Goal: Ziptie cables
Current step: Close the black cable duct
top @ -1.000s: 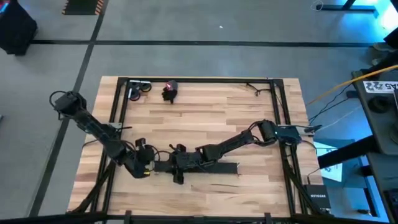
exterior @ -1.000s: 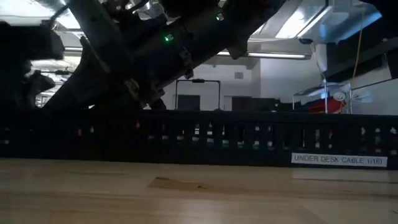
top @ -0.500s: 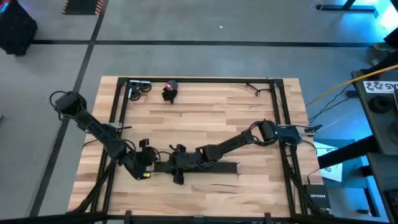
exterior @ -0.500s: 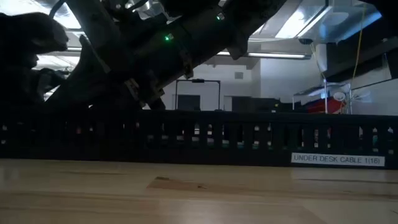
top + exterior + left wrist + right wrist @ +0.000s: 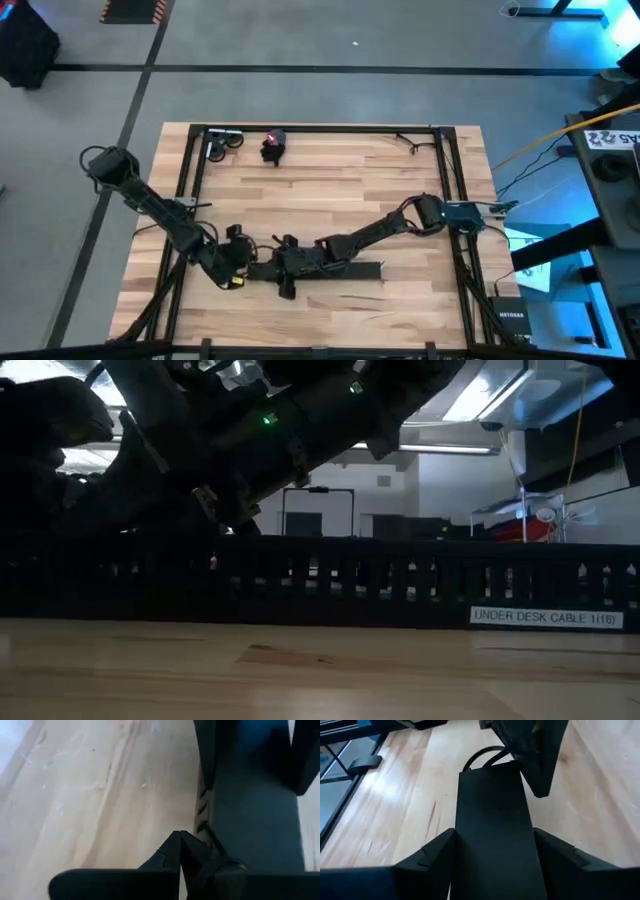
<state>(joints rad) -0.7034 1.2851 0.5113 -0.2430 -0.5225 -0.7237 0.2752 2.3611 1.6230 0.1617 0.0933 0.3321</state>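
The cables (image 5: 226, 143) lie loosely curled near the table's (image 5: 330, 200) far right corner.

Two dark jointed arms, black cabling along them, green indicator light, yellow mark near left hand (image 5: 237, 264), blunt dark fingers (image 5: 427, 855)

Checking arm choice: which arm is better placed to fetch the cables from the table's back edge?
Probably left. Its tool is shut and empty beside the black bar; the right tool grips that bar.
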